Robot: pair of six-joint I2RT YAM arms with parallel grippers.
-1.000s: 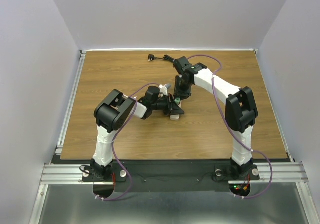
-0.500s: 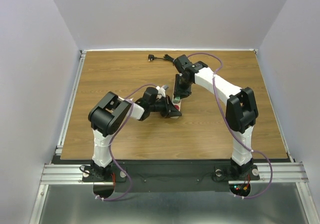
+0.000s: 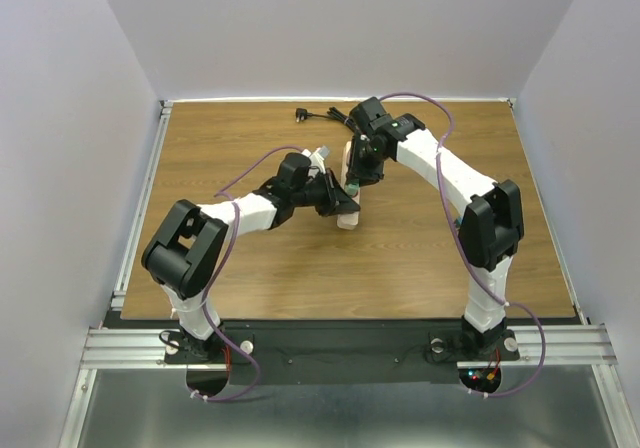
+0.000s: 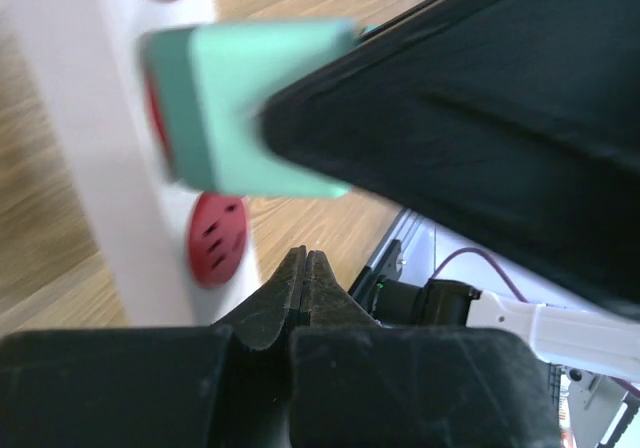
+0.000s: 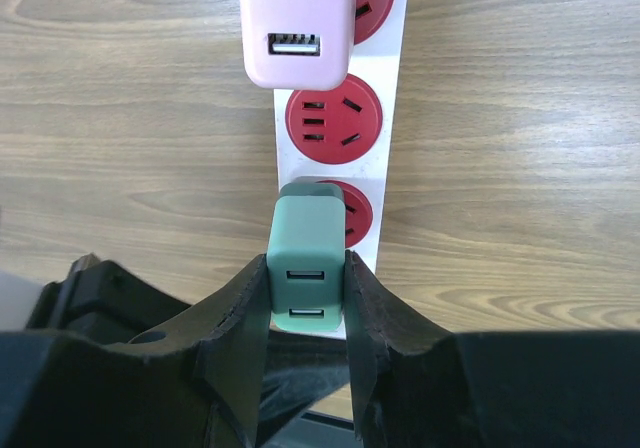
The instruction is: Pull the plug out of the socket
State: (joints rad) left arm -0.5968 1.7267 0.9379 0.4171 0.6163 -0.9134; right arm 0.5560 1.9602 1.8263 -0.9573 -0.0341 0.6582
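The socket, a beige power strip [image 5: 388,240] with round red outlets [image 5: 333,118], is held up above mid-table [image 3: 347,220]. A green two-port USB plug [image 5: 306,258] stands over one outlet, and my right gripper [image 5: 306,268] is shut on its two sides. I cannot tell whether its prongs are still in. In the top view the right gripper [image 3: 358,173] hangs over the strip's middle. My left gripper [image 3: 343,203] is shut and empty, with its tips [image 4: 305,263] against the strip [image 4: 70,168] beside a red outlet [image 4: 215,238]. The green plug [image 4: 250,108] shows there too.
A pink USB plug [image 5: 297,18] sits in the strip farther along. The strip's thin black cord [image 3: 320,117] runs to the table's far edge. The right gripper's black body [image 4: 480,138] fills much of the left wrist view.
Both grippers and the strip have risen. The left arm has stretched out flatter, and its gripper stays at the strip's near end. The right gripper keeps its hold.
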